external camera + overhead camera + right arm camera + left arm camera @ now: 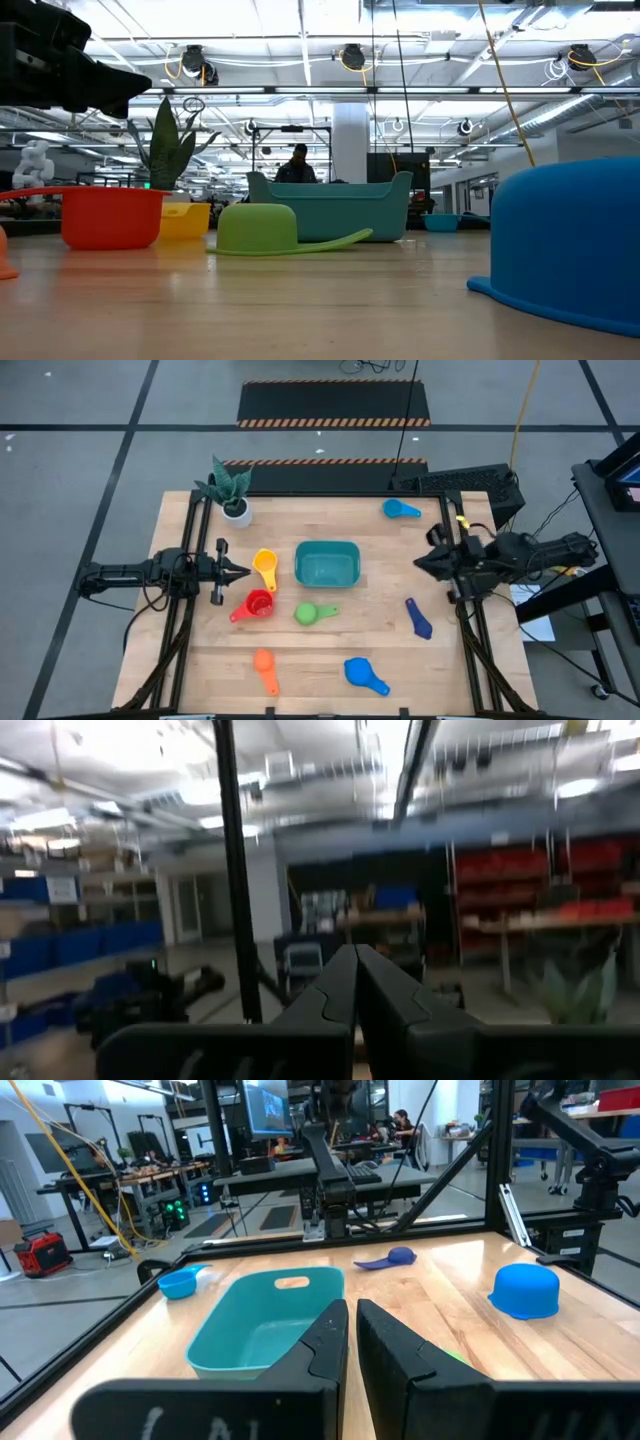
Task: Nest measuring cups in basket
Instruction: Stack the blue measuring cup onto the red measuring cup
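The teal basket [326, 563] [265, 1325] stands mid-table on its base. Around it, measuring cups lie on the wood: yellow [265, 565], red [256, 605], green [310, 614], orange [264, 665], blue [360, 673] mouth down, dark blue [418, 618], and light blue [400, 510] at the far right. My left gripper [240, 571] [352, 1330] is shut and level at the left, pointing at the basket, next to the yellow cup. My right gripper [420, 563] [355, 970] is shut, raised at the right and tipped upward, holding nothing.
A small white pot with a green plant [232, 495] stands at the far left corner. Black frame rails [195, 560] run along both sides of the table. Bare wood lies between the basket and the dark blue cup.
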Robot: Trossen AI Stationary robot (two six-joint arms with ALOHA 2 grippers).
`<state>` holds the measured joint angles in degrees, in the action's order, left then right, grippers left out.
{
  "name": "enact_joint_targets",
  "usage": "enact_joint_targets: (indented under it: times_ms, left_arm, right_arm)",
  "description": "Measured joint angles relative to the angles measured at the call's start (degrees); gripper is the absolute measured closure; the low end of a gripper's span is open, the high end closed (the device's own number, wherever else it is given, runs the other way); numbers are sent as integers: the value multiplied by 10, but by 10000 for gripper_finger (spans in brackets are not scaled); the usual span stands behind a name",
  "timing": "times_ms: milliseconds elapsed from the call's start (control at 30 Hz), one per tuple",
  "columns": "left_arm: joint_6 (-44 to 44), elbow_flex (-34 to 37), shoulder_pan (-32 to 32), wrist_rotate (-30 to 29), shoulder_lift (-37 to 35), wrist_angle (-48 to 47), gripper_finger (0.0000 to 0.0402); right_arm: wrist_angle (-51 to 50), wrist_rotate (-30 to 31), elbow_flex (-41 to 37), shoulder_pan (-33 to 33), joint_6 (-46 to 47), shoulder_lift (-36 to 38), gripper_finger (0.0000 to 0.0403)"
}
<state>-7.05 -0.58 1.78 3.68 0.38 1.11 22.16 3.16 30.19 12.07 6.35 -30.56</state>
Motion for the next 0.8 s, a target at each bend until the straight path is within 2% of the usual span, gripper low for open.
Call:
enact_joint_targets:
  times_ms: [100,367,500,800]
  left_arm:
    - [0,0,0,0,0,0,371]
    - [0,0,0,0,0,0,371]
    - [0,0,0,0,0,0,371]
    - [0,0,0,0,0,0,371]
  right_arm:
    - [-11,2,23,0,5,-48,403]
    - [-66,76,82,17,-5,-126,403]
    - [-66,79,92,28,-10,-141,403]
    - [-76,167,94,62,-14,-148,403]
